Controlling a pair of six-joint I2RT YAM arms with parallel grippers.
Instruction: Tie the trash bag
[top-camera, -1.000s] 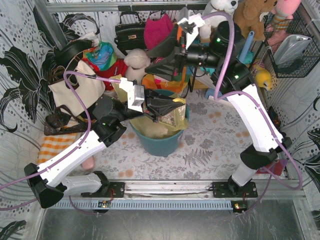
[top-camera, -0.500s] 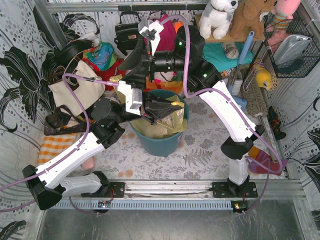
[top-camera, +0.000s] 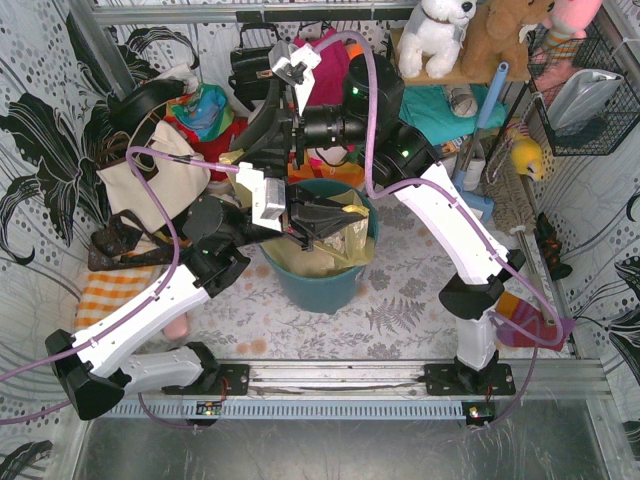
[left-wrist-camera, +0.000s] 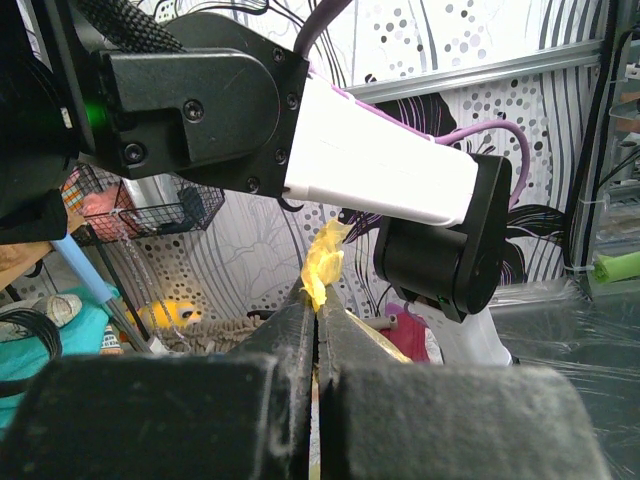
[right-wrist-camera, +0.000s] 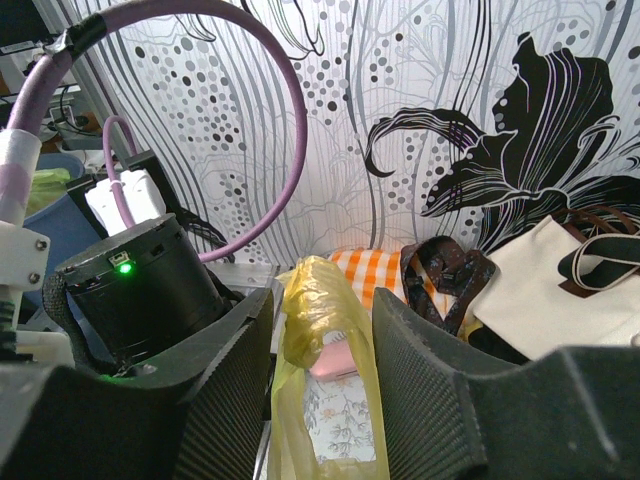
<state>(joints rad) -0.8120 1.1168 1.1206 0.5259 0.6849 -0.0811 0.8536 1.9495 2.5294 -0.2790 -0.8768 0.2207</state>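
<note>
The trash bag (top-camera: 347, 236), thin yellow-green plastic, lines the round teal bin (top-camera: 322, 285). My left gripper (top-camera: 352, 213) is over the bin's mouth, shut on a twisted tip of the bag (left-wrist-camera: 324, 262), which sticks out past the closed fingertips (left-wrist-camera: 300, 312). My right gripper (top-camera: 252, 150) reaches over the bin's back left side with its jaws apart. In the right wrist view a raised loop of the bag (right-wrist-camera: 318, 330) stands between the ribbed fingers (right-wrist-camera: 225, 375) of the right gripper (right-wrist-camera: 322, 296) and does not look pinched.
A cream tote bag (top-camera: 150, 180) and an orange checked cloth (top-camera: 112, 292) lie left of the bin. A black handbag (top-camera: 255, 65), plush toys (top-camera: 440, 30) and a wire basket (top-camera: 590, 95) crowd the back. The right arm (left-wrist-camera: 380, 180) passes close above the left gripper.
The right arm moved a little further left and slightly down, above the bin, and its gripper now straddles a loop of the bag. The left gripper kept its hold and place.
</note>
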